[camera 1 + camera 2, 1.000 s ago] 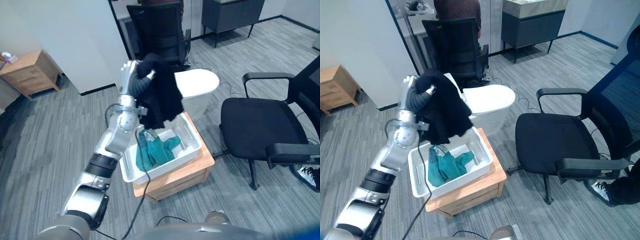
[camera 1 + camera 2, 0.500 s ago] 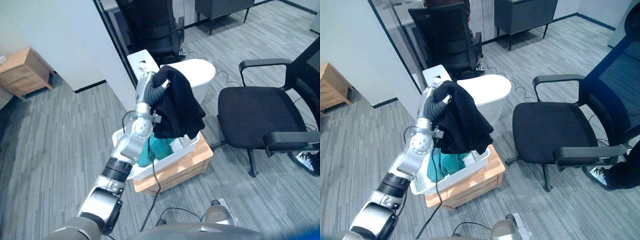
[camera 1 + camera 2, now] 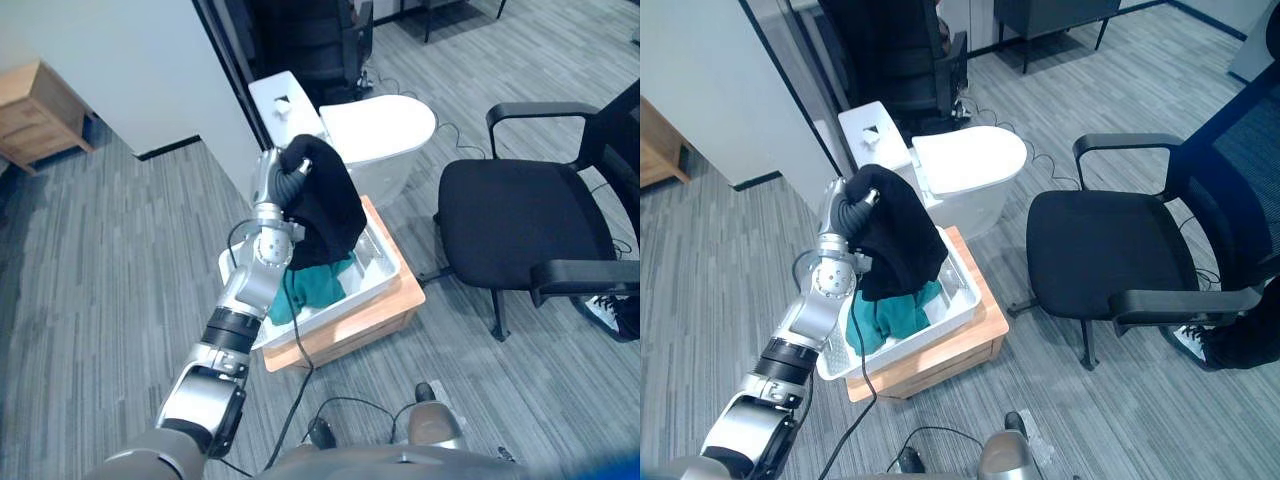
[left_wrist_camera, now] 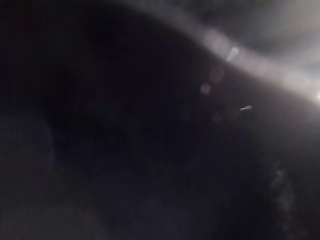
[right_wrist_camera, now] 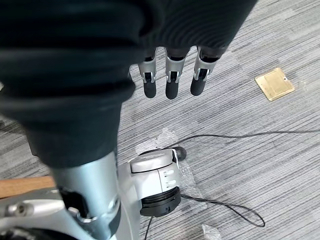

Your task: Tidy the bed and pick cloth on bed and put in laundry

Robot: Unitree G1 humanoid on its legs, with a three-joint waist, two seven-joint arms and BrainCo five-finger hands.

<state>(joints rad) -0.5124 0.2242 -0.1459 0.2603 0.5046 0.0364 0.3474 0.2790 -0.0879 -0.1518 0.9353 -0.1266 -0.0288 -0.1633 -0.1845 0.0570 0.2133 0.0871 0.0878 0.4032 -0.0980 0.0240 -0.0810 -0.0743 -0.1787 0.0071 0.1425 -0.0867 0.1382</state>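
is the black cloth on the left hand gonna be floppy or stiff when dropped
Likely floppy: the black cloth drapes in loose folds over the left hand. Probably light for its size, as one hand carries it. It should slump onto the teal cloth in the white basket, not keep shape.

Office: black swivel chair (image 3: pixel 1100 240), grey carpet floor (image 3: pixel 720 260), brass floor socket (image 5: pixel 274 83).

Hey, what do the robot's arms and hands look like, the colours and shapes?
The left arm is silver-grey, built of rounded segments with a black band partway along. The left hand shows a dark ribbed cover at the base of the thumb. The right hand has silver fingers with dark tips, below the same kind of dark ribbed cover.
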